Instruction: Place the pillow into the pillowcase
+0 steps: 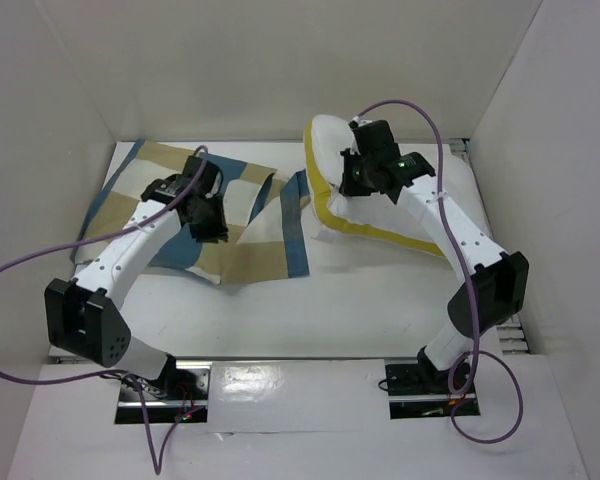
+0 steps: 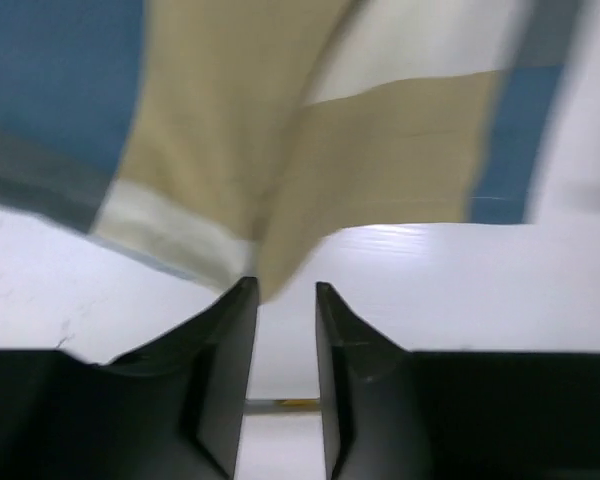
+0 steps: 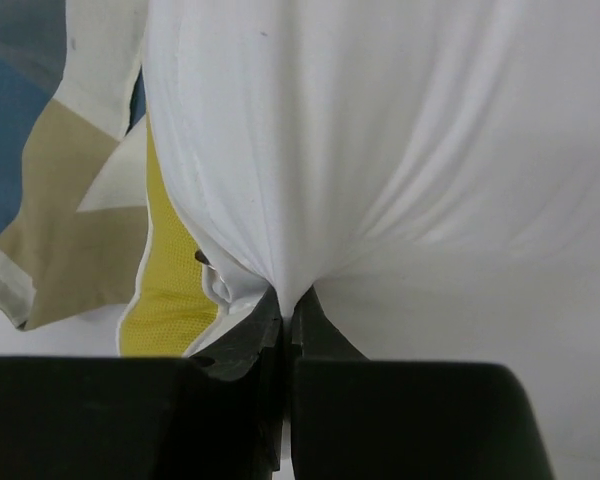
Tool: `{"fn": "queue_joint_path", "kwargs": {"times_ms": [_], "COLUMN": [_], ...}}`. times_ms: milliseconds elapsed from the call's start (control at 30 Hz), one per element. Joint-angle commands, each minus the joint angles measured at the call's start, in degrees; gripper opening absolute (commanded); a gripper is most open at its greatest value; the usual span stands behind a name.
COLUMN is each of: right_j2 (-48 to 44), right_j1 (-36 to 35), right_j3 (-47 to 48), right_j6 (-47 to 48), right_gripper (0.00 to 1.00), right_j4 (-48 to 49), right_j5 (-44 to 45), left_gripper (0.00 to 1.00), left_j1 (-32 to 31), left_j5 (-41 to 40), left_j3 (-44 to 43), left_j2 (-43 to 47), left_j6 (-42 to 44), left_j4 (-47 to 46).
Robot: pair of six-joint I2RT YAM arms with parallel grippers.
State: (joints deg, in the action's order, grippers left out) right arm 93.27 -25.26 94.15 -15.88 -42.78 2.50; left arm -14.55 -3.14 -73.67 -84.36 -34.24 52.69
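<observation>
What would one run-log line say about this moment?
left tool open above pillowcase edge | right tool shut on pillow | pillow outside pillowcase

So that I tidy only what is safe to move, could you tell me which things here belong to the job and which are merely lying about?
Job: pillow, pillowcase, left gripper, right gripper pinching the pillow.
Lying about: nothing.

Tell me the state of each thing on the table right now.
pillow: outside the pillowcase, one end raised.
pillowcase: rumpled on the table, beside the pillow.
left gripper: open, fingertips well above the pillowcase fabric.
right gripper: shut on the pillow.
</observation>
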Motion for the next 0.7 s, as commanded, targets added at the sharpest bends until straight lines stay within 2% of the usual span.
{"fn": "queue_joint_path", "kwargs": {"times_ms": [0, 67, 133, 167, 200, 267, 333, 567, 667], "right_j2": [-7.05, -9.51, -11.00, -12.31, -13.02, -14.78, -15.84, -16.99, -16.99], "right_j1": [3.01, 4.07, 5.04, 5.82, 6.44, 6.97, 7.68, 8.20, 8.73], "right_j3": [-1.50, -3.00, -3.53, -3.53, -3.53, -2.92, -2.40, -1.86, -2.48], "right_j6": [-4.15, -5.21, -5.91, -5.92, -5.92, -5.92, -5.92, -5.92, -6.53], "right_gripper": [0.00, 0.00, 0.00, 0.00, 0.00, 0.00, 0.00, 0.00, 0.00], "right_j4": [3.59, 3.59, 2.89, 2.36, 1.14, -0.71, -1.33, -1.86, -1.25], "right_j5": [0.40, -0.12, -0.13, -0.13, -0.13, 0.39, 0.40, -1.79, -2.41], "left_gripper": [0.37, 0.37, 0.44, 0.51, 0.65, 0.69, 0.80, 0.83, 0.80], "left_j1": [-8.02, -12.86, -17.16, -18.23, -19.02, -19.90, -21.22, -24.65, -25.36], "left_j5": [-2.76, 1.70, 4.09, 4.10, 4.89, 6.63, 6.65, -1.51, -5.12], "left_j3": [-7.96, -8.68, -8.26, -7.11, -6.32, -4.12, -2.80, -4.81, -5.69], "left_j2": [-0.78, -4.57, -9.04, -10.11, -11.26, -13.63, -14.95, -22.77, -26.19], "left_j6": [1.89, 2.42, 1.73, 0.85, -0.99, -2.58, -3.11, -5.84, -6.45], "left_j4": [-1.62, -1.62, -3.54, -7.04, -8.55, -14.41, -18.04, -23.49, -24.03]}}
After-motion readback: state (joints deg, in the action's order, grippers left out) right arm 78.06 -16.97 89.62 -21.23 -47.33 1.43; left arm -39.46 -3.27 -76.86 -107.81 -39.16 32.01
